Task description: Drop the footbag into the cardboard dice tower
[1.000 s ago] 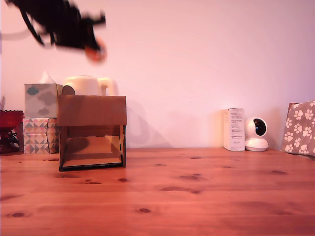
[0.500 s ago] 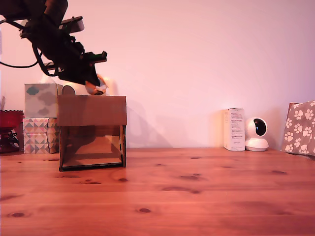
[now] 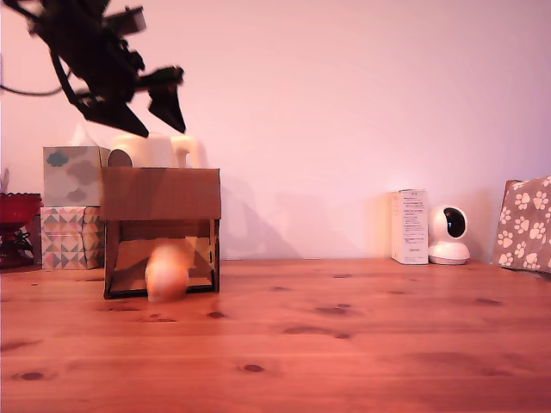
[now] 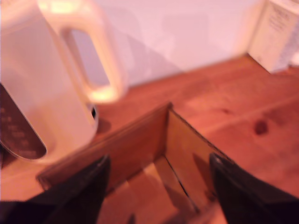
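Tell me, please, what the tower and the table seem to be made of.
The tower looks like brown cardboard, matte: in the wrist view its walls are thin flat sheets meeting at a sharp corner. The table looks like wood with a slight sheen, showing dark knots and plank seams; whether solid or veneer I cannot tell.

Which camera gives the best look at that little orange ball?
The exterior view: the footbag shows, blurred, at the lower opening of the cardboard dice tower. The wrist view looks down into the tower's open top and shows no ball.

Black claw (image 3: 148,110) spread open, empty, above brown cardboard dice tower (image 3: 161,194); blurred orange-white footbag (image 3: 167,273) at its lower opening on wooden counter (image 3: 344,344).
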Robot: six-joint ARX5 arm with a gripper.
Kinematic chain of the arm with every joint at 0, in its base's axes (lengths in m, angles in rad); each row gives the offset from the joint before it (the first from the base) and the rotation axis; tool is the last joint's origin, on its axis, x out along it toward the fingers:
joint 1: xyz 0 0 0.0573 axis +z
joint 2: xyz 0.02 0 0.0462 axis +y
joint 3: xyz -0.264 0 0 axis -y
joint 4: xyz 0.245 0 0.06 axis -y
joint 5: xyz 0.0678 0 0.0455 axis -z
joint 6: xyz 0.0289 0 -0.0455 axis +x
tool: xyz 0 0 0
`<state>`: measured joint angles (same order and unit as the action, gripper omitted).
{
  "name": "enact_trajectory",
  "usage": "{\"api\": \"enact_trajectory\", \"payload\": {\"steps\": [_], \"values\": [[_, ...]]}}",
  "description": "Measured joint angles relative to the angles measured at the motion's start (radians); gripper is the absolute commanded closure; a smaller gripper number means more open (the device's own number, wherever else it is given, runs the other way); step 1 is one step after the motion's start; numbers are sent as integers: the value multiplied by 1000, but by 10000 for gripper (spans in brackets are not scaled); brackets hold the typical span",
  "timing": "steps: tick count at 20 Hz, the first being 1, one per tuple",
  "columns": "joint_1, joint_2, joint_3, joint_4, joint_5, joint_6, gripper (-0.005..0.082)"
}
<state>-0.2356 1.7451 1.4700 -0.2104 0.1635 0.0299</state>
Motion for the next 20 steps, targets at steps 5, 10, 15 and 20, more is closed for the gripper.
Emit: {"api": "enact_trajectory", "payload": {"steps": [5,10,15,20], "values": [[-8,-148,0,-146,109,5,793],[-29,-286,-162,-50,117,15,793],[-37,-447,-502,119,117,0,793],[-37,-598,-695,213,116,-27,793]]}}
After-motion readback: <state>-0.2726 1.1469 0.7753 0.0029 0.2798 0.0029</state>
